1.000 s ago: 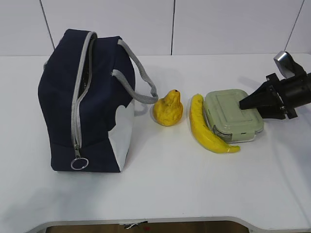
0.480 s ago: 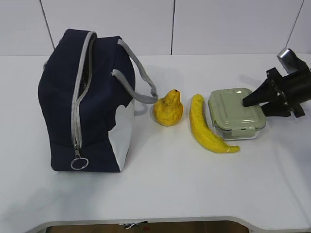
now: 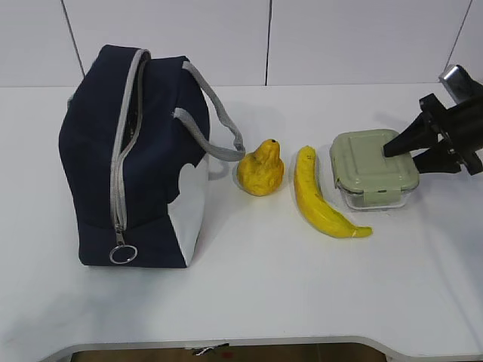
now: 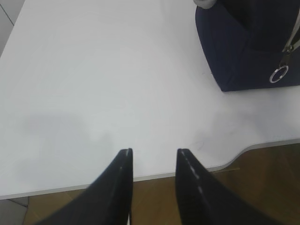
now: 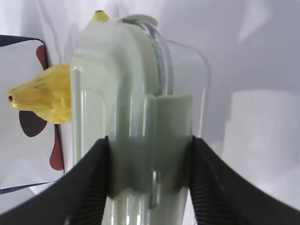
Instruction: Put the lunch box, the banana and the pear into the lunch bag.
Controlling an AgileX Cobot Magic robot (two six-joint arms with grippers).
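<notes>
- No legible writing on any item.
- Lunch box (image 3: 373,177): lid on, contents not discernible; right gripper (image 3: 398,150) clamped across its right end.
- Lunch bag (image 3: 136,154): stands left; interior not visible.
- Left gripper (image 4: 153,164): jaws apart, empty.

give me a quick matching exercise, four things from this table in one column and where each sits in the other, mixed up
Things:
1. lunch bag
2. pear
3. banana
4. lunch box

Places:
A. between pear and lunch box
B. held by the right gripper
C. far left, standing upright
D. just right of the bag's handles

Pairs: 1-C, 2-D, 3-A, 4-B
</notes>
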